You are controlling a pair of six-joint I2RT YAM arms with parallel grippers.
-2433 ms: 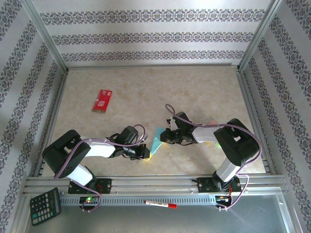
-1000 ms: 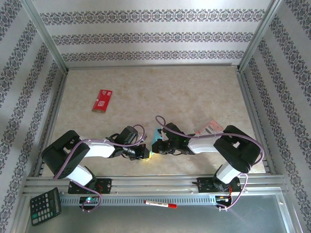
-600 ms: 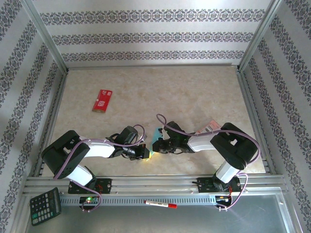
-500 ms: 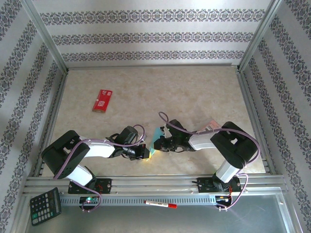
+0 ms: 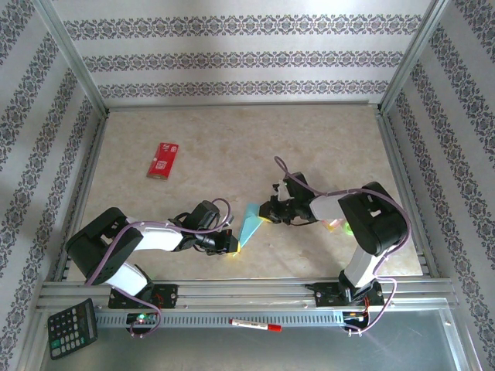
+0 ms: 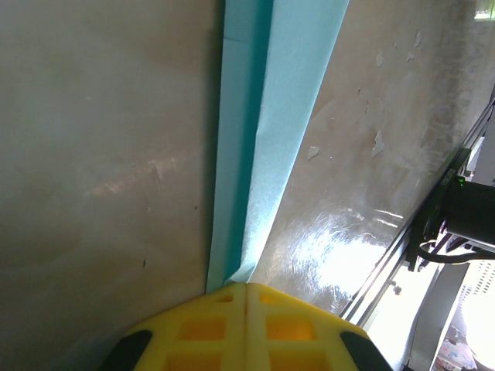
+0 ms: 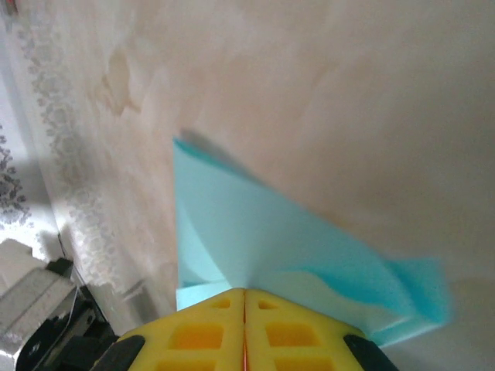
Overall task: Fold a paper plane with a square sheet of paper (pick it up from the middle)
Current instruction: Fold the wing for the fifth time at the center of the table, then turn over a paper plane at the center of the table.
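Observation:
The square sheet of paper [image 5: 249, 223] is light teal and creased into a narrow pointed wedge, low over the table between my two grippers. My left gripper [image 5: 232, 244] is shut on its near tip. In the left wrist view the folded strip [image 6: 263, 131] runs straight away from the closed yellow fingertips [image 6: 224, 309]. My right gripper [image 5: 267, 212] is shut on the sheet's far right edge. In the right wrist view a folded layer [image 7: 247, 224] fans out from between the closed pads [image 7: 209, 325], with a raised flap at the right.
A red rectangular packet [image 5: 163, 160] lies at the far left of the table. A small pink-and-yellow packet [image 5: 336, 224] peeks out under the right arm. A calculator [image 5: 72, 328] and a red-capped marker [image 5: 255, 325] lie on the metal ledge in front of the arm bases.
My right gripper has drawn back to the right and slightly away from the left gripper, pulling the paper's edge with it so more teal shows. The left arm has stayed put.

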